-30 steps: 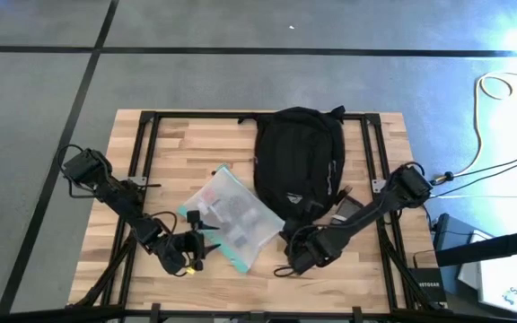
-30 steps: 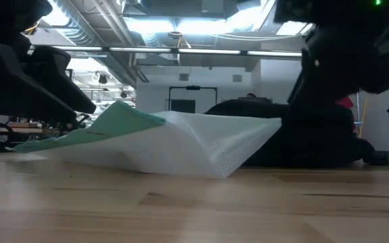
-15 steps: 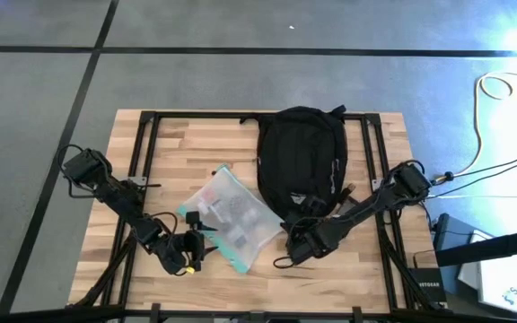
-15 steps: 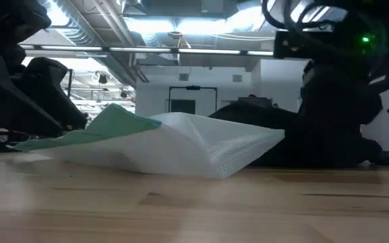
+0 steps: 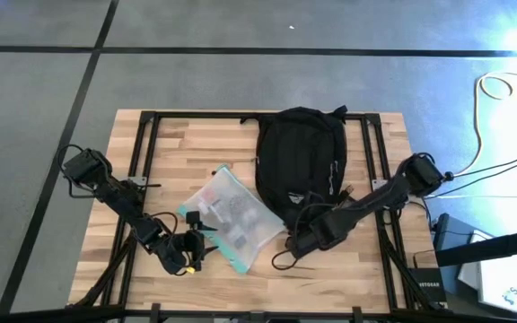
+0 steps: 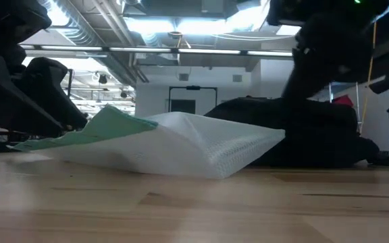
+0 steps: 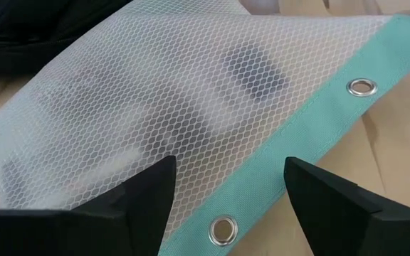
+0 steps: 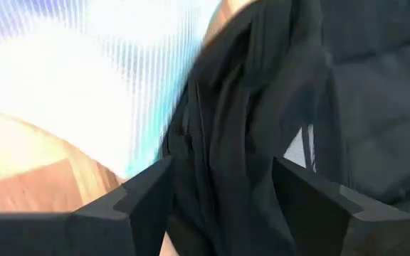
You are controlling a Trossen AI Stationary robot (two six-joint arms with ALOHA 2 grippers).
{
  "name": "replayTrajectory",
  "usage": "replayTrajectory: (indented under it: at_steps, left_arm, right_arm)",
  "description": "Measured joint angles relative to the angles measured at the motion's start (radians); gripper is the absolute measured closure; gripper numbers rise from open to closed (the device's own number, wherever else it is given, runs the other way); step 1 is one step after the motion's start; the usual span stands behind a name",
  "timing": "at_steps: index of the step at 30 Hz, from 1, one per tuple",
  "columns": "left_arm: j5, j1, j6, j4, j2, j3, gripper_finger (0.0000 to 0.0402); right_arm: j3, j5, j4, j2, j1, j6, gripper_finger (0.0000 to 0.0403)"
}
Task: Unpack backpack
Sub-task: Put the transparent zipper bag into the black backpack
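The right gripper (image 5: 296,240) stands at the near end of the backpack (image 5: 300,161), up at the height of the bag's top; in its wrist view the two dark fingers (image 8: 137,195) sit apart with black fabric folds filling the space between them, but whether they have pinched that fabric or merely straddle it cannot be told. The left gripper (image 5: 189,254) is at the near edge of the clear pouch (image 5: 229,218), and its wrist view shows its fingers (image 7: 144,188) spread, released, with the pouch's teal border (image 7: 312,149) and a metal eyelet lying between them; no squeeze on the pouch is evident. The backpack lies flat toward the far middle of the table (image 5: 178,148), its lower end nearest the right gripper, straps at the far end. The pouch lies just beside the backpack, on its left, overlapping or touching the bag's lower corner, one edge lifted in the low view. A small dark item (image 5: 345,211) lies on the wood by the backpack's right side, partly under the right arm. Assessment: at least the pouch is out of the bag, so unpacking is under way. Whether the backpack is now empty cannot be seen, its interior being hidden. Remaining work, in my judgement: open or lift the bag and remove anything left inside.
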Motion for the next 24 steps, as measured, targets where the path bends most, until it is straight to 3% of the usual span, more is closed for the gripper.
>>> replayTrajectory:
  at_steps: [4,12,17,24]
  left_arm:
    - [0.000,0.000,-0.010,0.000,0.000,0.000,0.0155]
    - [0.000,0.000,-0.011,0.000,0.000,0.000,0.0155]
    - [-0.001,0.001,-0.011,0.000,0.000,0.000,0.0155]
    - [0.000,0.016,-0.013,0.000,0.000,0.000,0.0155]
  right_arm:
    - [-0.019,-0.050,0.108,-0.030,-0.039,-0.105,0.0185]
    - [-0.243,-0.155,0.324,-0.135,-0.142,-0.174,0.0185]
    - [-0.325,-0.162,0.354,-0.208,-0.166,-0.169,0.0185]
    - [-0.332,-0.160,0.300,-0.297,-0.165,-0.168,0.0185]
